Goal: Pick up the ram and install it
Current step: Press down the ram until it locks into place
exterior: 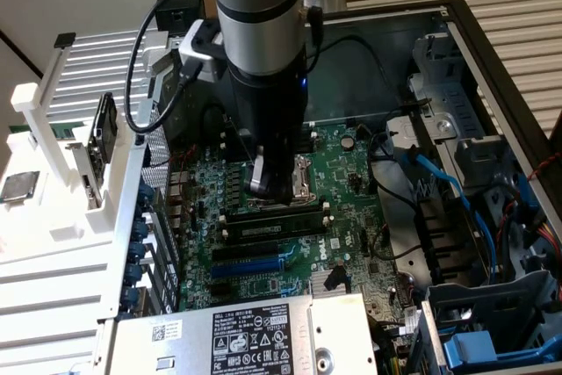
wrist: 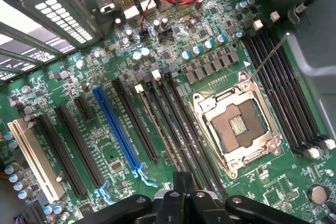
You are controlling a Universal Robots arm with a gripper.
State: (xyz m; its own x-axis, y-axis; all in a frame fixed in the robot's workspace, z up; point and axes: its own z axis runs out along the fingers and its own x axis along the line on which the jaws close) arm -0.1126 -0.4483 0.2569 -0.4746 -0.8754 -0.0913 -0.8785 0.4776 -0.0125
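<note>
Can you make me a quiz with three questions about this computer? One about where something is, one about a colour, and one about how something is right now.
1. Where is the gripper?
A. Over the green motherboard
B. Over the white rack
C. Outside the case

2. What colour is the brightest long slot?
A. Red
B. Blue
C. Yellow

3. How is the square processor socket?
A. Empty
B. Holding a chip
C. Under a fan

Answers:
1 A, it hangs just above the board inside the open case.
2 B, one blue slot lies among black ones.
3 A, its bare contacts show in the middle.
</note>
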